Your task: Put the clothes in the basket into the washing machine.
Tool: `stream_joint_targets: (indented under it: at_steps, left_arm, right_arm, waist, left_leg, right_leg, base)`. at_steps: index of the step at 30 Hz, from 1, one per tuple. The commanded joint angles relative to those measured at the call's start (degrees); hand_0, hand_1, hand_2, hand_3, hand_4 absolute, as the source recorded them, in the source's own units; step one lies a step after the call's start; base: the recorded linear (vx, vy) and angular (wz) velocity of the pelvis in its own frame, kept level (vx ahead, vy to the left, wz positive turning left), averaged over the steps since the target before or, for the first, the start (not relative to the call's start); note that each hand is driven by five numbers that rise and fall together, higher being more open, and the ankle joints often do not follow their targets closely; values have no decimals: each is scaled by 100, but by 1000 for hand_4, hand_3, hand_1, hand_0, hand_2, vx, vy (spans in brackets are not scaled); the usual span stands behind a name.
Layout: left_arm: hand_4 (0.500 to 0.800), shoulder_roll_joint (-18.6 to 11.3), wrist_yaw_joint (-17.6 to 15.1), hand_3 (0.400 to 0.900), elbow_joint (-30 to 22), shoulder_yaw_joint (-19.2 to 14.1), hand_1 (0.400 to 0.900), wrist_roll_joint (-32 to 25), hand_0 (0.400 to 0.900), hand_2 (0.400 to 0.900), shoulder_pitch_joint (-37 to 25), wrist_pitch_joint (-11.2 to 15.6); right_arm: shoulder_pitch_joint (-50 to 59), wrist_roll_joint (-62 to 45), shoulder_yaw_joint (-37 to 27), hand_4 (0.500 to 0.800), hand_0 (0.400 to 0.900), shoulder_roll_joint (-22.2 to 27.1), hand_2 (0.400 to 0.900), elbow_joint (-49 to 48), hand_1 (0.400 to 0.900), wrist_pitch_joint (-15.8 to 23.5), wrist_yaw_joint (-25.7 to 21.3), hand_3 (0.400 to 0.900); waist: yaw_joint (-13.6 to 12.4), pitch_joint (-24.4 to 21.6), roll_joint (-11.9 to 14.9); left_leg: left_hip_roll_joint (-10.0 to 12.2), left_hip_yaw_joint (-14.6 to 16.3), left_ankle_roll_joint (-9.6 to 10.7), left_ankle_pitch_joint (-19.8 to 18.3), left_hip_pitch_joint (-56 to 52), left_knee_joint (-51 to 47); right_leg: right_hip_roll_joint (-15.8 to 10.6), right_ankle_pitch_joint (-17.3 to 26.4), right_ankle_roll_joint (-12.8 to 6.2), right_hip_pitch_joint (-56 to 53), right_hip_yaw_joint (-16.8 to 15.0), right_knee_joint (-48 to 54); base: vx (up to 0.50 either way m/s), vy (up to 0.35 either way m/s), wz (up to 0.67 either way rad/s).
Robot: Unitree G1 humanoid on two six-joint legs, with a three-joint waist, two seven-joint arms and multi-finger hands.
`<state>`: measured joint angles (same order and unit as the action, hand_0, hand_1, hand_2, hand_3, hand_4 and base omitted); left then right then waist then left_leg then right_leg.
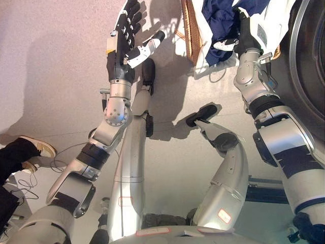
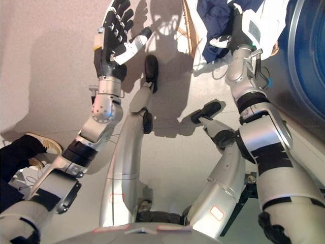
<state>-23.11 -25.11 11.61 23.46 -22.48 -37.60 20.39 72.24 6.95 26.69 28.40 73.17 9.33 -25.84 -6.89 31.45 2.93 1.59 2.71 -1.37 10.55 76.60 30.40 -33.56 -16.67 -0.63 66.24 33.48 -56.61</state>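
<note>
Right hand [image 1: 242,31] reaches into the wicker basket [image 1: 192,30] among navy clothes [image 1: 219,18] — grip unclear; gather a full bunch before lifting. Left hand [image 1: 124,38] splayed wide, empty.

You had a pale, speckled floor [image 1: 61,66] under everything here. On it, near the top of the view, stood the wicker basket [image 1: 191,30], with white and dark blue clothes [image 1: 218,20] spilling over its rim and a fold of white cloth touching the floor just beside it. At the lower left, a person's tan shoe [image 1: 39,147] rested on the same floor. The washing machine [image 2: 310,56] stood at the right edge.
</note>
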Motion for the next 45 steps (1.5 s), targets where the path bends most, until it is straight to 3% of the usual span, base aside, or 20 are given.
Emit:
stream_joint_targets:
  at_steps: [1, 4, 5, 6, 16, 21, 26, 29, 34, 40, 45]
  left_arm:
    - [800, 206, 92, 900, -619, -86, 900, 121, 900, 900, -8, 563]
    - [800, 202, 119, 900, -625, -129, 900, 75, 900, 900, 20, 559]
    - [800, 201, 129, 900, -633, -143, 900, 67, 900, 900, 35, 567]
    - [800, 200, 148, 900, -639, -148, 900, 41, 900, 900, 46, 575]
    - [800, 144, 92, 900, -705, -256, 900, 95, 900, 900, 70, 554]
    - [800, 91, 8, 900, -782, -421, 900, 173, 900, 900, 142, 531]
    - [800, 42, -161, 900, -831, -702, 900, 305, 900, 900, 258, 470]
    - [800, 33, -254, 900, -849, -919, 900, 406, 900, 900, 332, 435]
    - [800, 13, -289, 900, -830, -1043, 900, 474, 900, 900, 460, 409]
    - [800, -60, -311, 900, -823, -1175, 900, 503, 900, 900, 654, 381]
    - [800, -93, -362, 900, -818, -1185, 900, 473, 900, 900, 736, 372]
  right_arm:
    - [-197, 210, 143, 800, 900, 239, 900, 251, 900, -66, 28, 900]
    - [-206, 309, 233, 800, 900, 159, 900, 256, 900, -102, 129, 900]
    - [-194, 331, 262, 572, 520, 139, 520, 257, 520, -103, 156, 520]
    - [-190, 364, 259, 500, 400, 107, 400, 298, 400, -122, 169, 400]
    - [-156, 264, 93, 500, 400, 124, 400, 264, 400, -139, 60, 400]
    - [-142, 109, 53, 500, 400, 300, 400, -274, 400, -2, -89, 400]
    - [-302, 14, -175, 500, 400, 721, 400, -1578, 400, 145, -324, 400]
    - [-578, -70, -605, 500, 400, 1092, 400, -2951, 400, 313, -503, 400]
    - [-1240, -277, -1466, 500, 400, 1231, 400, -4082, 400, 472, -679, 400]
    - [-1782, -663, -2440, 500, 400, 987, 400, -4485, 400, 651, -1014, 400]
    - [-1696, -1241, -3071, 500, 400, 543, 400, -4191, 400, 859, -1563, 400]
  waist:
    - [-1, -170, -392]
    - [-8, -171, -393]
    - [-9, -171, -395]
    - [-11, -171, -399]
    - [32, -191, -343]
    - [169, -214, -218]
    - [411, -255, -36]
    - [634, -279, 61]
    - [799, -336, 138]
    - [935, -385, 180]
    - [985, -479, 112]
  left_leg:
    - [160, -32, 260, -1910, -259, 1441]
    - [152, -42, 258, -1907, -243, 1458]
    - [141, -49, 257, -1901, -236, 1465]
    - [136, -51, 256, -1898, -233, 1471]
    - [145, -62, 260, -1888, -242, 1494]
    - [190, -52, 272, -1913, -266, 1522]
    - [244, -61, 279, -1959, -304, 1545]
    - [295, -59, 276, -1999, -325, 1557]
    - [338, -45, 266, -2027, -356, 1553]
    - [380, 22, 231, -2089, -425, 1553]
    - [424, 104, 196, -2157, -534, 1548]
  right_leg:
    - [217, 980, -831, 991, -132, 528]
    - [208, 969, -820, 1010, -144, 514]
    - [210, 966, -814, 1014, -146, 502]
    - [207, 966, -810, 1017, -149, 493]
    - [224, 985, -808, 956, -137, 526]
    - [311, 1021, -802, 886, -93, 605]
    - [438, 1063, -803, 787, -34, 738]
    - [509, 1069, -809, 735, 23, 786]
    - [569, 1063, -809, 702, 15, 803]
    - [624, 1064, -809, 665, -13, 851]
    - [663, 1015, -795, 625, -77, 849]
  base:
    - [0, 0, 0]
    - [-5, -6, 1]
    - [-17, -13, 4]
    - [0, 0, 0]
    - [-2, 0, -1]
    - [-14, 7, -9]
    - [-19, 34, -21]
    - [-16, 38, -17]
    - [-10, 27, -12]
    - [-15, 32, -13]
    - [-6, 45, -13]
